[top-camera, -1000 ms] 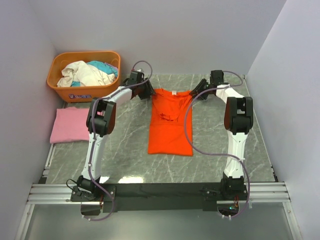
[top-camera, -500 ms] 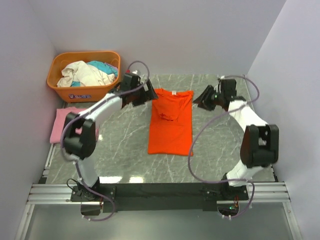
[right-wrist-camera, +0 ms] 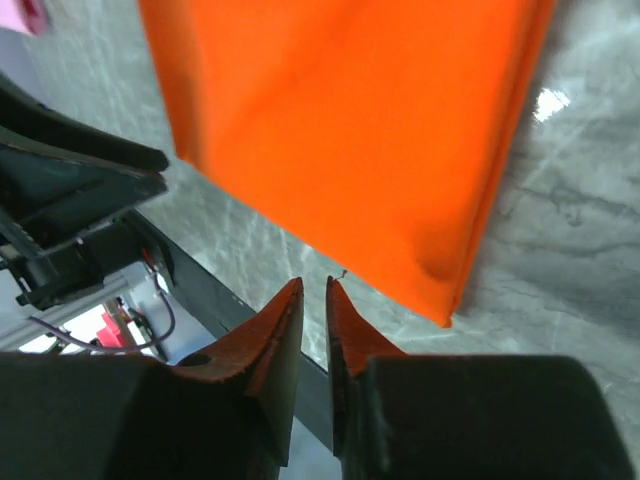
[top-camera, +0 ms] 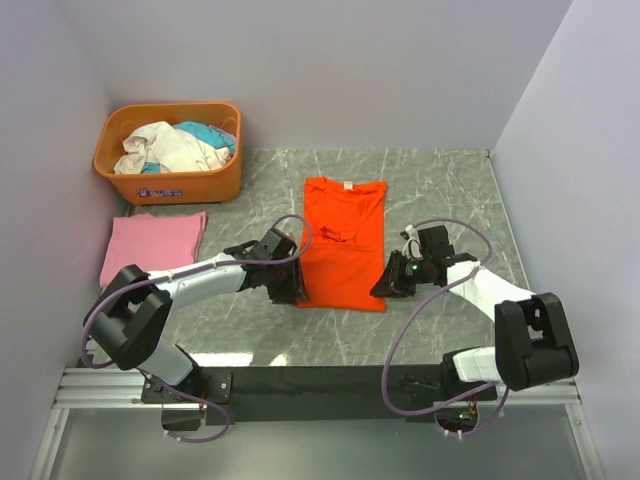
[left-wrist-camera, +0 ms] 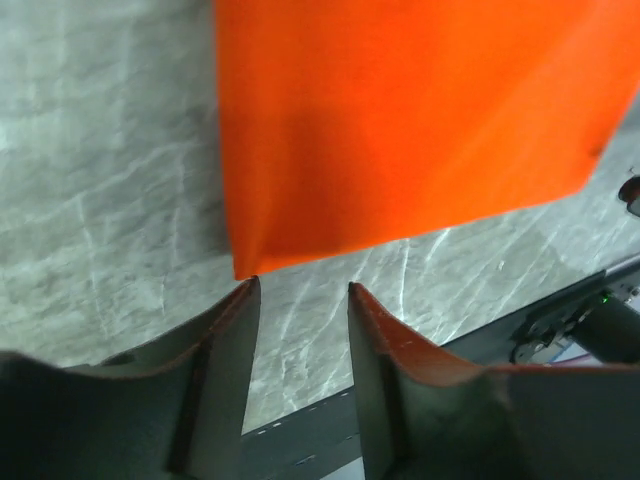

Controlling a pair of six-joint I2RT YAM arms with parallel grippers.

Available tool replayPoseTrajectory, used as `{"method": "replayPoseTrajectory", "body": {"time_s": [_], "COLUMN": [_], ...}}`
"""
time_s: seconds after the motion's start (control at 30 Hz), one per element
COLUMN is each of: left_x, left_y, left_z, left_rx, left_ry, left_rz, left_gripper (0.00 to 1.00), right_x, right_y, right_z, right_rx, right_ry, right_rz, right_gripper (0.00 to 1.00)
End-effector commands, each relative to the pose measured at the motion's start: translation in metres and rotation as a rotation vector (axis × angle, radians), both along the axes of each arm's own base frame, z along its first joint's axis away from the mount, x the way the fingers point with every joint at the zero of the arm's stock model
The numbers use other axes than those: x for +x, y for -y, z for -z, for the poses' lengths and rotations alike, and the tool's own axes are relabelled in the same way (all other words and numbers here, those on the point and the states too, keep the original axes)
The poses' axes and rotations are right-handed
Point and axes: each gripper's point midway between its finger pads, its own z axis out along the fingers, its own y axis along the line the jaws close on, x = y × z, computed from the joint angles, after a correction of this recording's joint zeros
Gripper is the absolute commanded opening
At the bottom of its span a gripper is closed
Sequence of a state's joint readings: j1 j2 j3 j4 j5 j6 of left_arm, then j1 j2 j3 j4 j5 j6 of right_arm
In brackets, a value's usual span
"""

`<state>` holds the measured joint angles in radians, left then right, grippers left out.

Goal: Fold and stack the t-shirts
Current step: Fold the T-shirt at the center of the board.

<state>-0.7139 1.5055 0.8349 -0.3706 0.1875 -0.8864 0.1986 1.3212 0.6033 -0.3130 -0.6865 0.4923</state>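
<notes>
1. Light pink soft cloth t-shirt (top-camera: pixel 153 246): folded into a flat rectangle, lying well to the left of the orange-red t-shirt, level with its middle, at the left edge of the tabletop.

2. Rigid orange plastic laundry basket (top-camera: pixel 170 186): to the far left of the orange-red t-shirt, beyond the pink one. It holds a loose heap of cream and teal clothes (top-camera: pixel 176 144).

3. Left gripper (top-camera: pixel 294 289): low over the tabletop at the near left corner of the orange-red t-shirt. In the left wrist view its two fingers (left-wrist-camera: pixel 228 350) stand spread with a plain gap, nothing between them; the shirt's corner lies just ahead of the left fingertip, and whether they touch cannot be told.

4. Bright orange-red soft cloth t-shirt (top-camera: pixel 344 238): the landmark item. Lies flat on the grey marble-patterned tabletop (top-camera: pixel 240 215), collar at the far end, folded to a narrow upright rectangle, with a small wrinkle near its middle.

5. Right gripper (top-camera: pixel 384 287): low at the near right corner of the orange-red t-shirt, just beside its edge. In the right wrist view the fingers (right-wrist-camera: pixel 276 340) are almost pressed together, a thin slit left, pinching nothing; the shirt's corner lies just ahead, to their right.
</notes>
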Motion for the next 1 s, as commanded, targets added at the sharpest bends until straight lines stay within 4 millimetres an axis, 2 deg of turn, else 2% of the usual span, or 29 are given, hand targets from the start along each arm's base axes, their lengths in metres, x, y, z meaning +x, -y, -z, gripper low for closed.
{"method": "replayPoseTrajectory", "body": {"time_s": [0.0,0.03,0.1,0.17,0.23,0.33,0.43,0.53,0.57,0.6,0.63,0.67,0.7,0.77,0.8,0.87,0.97], "left_x": [0.011,0.017,0.016,0.011,0.006,-0.003,-0.008,-0.004,-0.001,0.002,0.003,0.006,0.009,0.012,0.012,0.014,0.016], "left_y": [0.008,0.006,0.004,0.002,-0.01,-0.024,-0.033,-0.034,-0.033,-0.036,-0.032,-0.038,-0.04,-0.039,-0.039,-0.036,-0.032], "left_z": [-0.01,-0.003,0.005,0.015,0.025,0.034,0.035,0.019,0.006,-0.001,-0.014,-0.016,-0.019,-0.02,-0.019,-0.017,-0.015], "left_rx": [-0.04,-0.004,0.023,0.038,0.089,0.152,0.179,0.16,0.142,0.144,0.122,0.147,0.157,0.159,0.167,0.179,0.216], "left_ry": [0.036,0.035,0.014,-0.02,-0.046,-0.083,-0.092,-0.053,-0.029,-0.009,0.012,0.031,0.048,0.053,0.048,0.056,0.063], "left_rz": [-0.036,-0.054,-0.05,-0.06,-0.089,-0.115,-0.141,-0.169,-0.183,-0.199,-0.201,-0.226,-0.242,-0.256,-0.263,-0.273,-0.271], "left_gripper": [0.41,0.39,0.37,0.36,0.35,0.33,0.33,0.39,0.43,0.53,0.57,0.62,0.7,0.7,0.65,0.59,0.57], "right_x": [-0.001,-0.001,-0.007,-0.015,-0.018,-0.026,-0.026,-0.012,-0.003,0.001,0.003,0.009,0.011,0.013,0.013,0.009,0.004], "right_y": [0.003,0.004,0.007,0.012,0.019,0.029,0.035,0.034,0.036,0.037,0.039,0.046,0.049,0.053,0.059,0.06,0.063], "right_z": [0.012,0.015,0.026,0.038,0.047,0.061,0.063,0.043,0.027,0.018,0.011,-0.003,-0.009,-0.021,-0.023,-0.027,-0.026], "right_rx": [-0.03,-0.038,-0.06,-0.097,-0.143,-0.205,-0.237,-0.224,-0.231,-0.24,-0.252,-0.285,-0.298,-0.324,-0.362,-0.39,-0.431], "right_ry": [-0.008,-0.016,-0.071,-0.123,-0.143,-0.192,-0.189,-0.101,-0.036,-0.007,0.019,0.066,0.082,0.126,0.125,0.129,0.121], "right_rz": [-0.008,-0.006,-0.006,-0.004,0.012,0.038,0.07,0.094,0.114,0.128,0.137,0.168,0.181,0.205,0.232,0.237,0.254], "right_gripper": [0.2,0.18,0.17,0.15,0.15,0.15,0.15,0.18,0.21,0.26,0.3,0.33,0.39,0.45,0.51,0.54,0.56]}}
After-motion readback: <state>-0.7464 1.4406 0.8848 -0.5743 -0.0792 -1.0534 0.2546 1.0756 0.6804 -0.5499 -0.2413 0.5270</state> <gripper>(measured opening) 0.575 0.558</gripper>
